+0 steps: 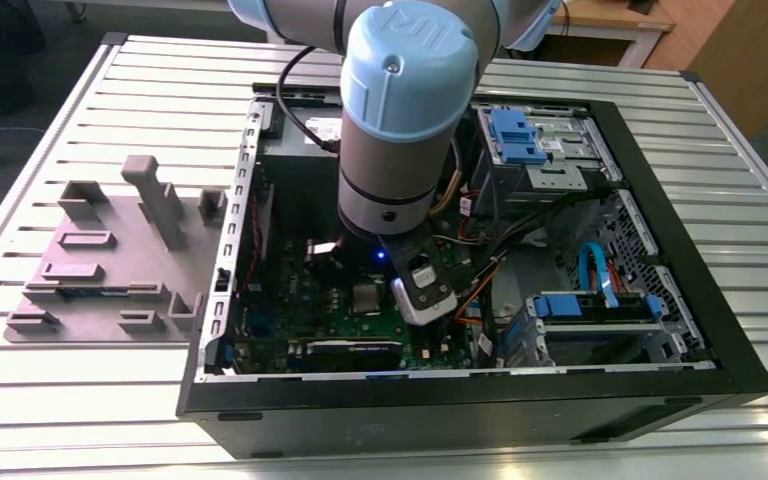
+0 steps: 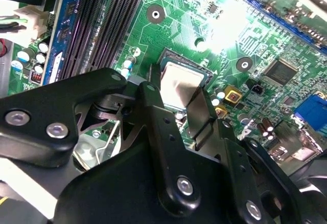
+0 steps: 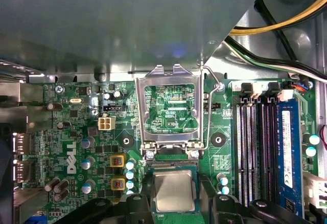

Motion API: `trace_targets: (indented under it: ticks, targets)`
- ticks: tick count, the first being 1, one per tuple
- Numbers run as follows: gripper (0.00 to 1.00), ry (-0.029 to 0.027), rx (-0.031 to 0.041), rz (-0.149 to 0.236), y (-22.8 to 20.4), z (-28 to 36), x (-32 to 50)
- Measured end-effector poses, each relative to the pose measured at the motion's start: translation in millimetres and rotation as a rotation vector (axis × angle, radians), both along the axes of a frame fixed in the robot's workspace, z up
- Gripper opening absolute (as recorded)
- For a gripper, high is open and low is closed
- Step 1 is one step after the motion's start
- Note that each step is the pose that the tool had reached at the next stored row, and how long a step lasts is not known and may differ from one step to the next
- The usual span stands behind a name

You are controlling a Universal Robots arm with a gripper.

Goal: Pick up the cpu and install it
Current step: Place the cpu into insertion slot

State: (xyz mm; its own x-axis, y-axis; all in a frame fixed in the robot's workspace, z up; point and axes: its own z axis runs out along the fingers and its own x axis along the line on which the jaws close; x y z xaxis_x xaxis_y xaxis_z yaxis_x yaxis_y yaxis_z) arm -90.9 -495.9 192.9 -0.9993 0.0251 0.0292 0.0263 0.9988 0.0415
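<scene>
1. The cpu (image 3: 173,192) is pinched on 2 opposite edges by the gripper (image 2: 178,93), its jaws set narrow. It is over the socket, and whether it is fully seated cannot be told.
2. Just beside it, the hinged socket frame (image 3: 168,106) stands open.
3. Judging from this, pick-up is done and placement is underway. Closing the frame remains.
4. Around them lie the green motherboard (image 3: 225,157), the open computer case (image 1: 491,395) and the slatted table (image 1: 117,400).

slatted metal table (image 1: 77,400) | open PC case (image 1: 491,410) | grey fixture tray (image 1: 104,270) @ exterior view's left
</scene>
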Motion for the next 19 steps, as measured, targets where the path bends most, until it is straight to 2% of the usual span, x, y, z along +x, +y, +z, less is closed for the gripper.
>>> trace_targets:
  ticks: [19]
  targets:
    - [0.45,-0.0001,-0.0001,-0.019,-1.6,-0.8,0.0]
